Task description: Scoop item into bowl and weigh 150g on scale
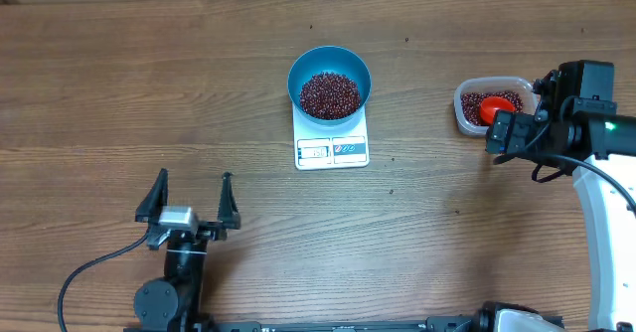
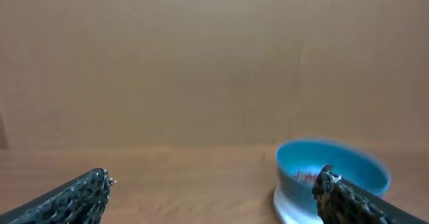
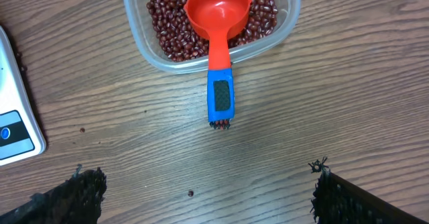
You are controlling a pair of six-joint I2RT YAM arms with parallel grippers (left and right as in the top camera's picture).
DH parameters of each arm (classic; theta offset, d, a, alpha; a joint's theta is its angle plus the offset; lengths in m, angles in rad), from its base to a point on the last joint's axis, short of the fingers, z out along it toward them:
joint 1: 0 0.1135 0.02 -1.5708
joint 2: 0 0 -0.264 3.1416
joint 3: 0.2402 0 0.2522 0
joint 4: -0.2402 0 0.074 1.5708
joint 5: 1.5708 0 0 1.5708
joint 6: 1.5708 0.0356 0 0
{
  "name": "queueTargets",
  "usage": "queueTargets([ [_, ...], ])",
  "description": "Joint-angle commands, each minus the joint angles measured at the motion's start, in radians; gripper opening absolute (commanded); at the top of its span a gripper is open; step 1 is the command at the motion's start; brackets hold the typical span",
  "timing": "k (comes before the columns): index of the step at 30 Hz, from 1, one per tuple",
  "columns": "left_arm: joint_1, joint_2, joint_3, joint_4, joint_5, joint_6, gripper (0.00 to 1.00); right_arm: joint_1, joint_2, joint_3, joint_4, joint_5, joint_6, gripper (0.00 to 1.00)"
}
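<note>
The blue bowl (image 1: 330,66) stands on the white scale (image 1: 332,150) at mid-table and holds a heap of red-brown beans (image 1: 330,95). More beans (image 3: 171,23) fill a clear tub (image 3: 281,33) to the right. A red scoop (image 3: 216,13) rests in that tub, its blue handle (image 3: 220,96) sticking out over the rim. My right gripper (image 3: 208,184) hovers open just short of the handle, touching nothing. My left gripper (image 1: 191,195) is open and empty at the front left, far from the bowl (image 2: 348,163).
A stray bean (image 3: 191,193) lies on the wooden table between my right fingers. The scale's corner (image 3: 13,117) shows at the left of the right wrist view. The right arm (image 1: 586,123) reaches in from the right edge.
</note>
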Motion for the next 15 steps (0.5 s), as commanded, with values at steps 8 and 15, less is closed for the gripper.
queueTargets([
  [8,0.007,-0.011,-0.004,-0.259,0.018,0.175,1.0,-0.002,0.003,0.003,0.006,0.009,-0.001,1.0],
  [15,0.007,-0.011,-0.004,-0.261,0.014,0.17,1.0,-0.002,0.003,0.003,0.006,0.009,-0.001,1.0],
])
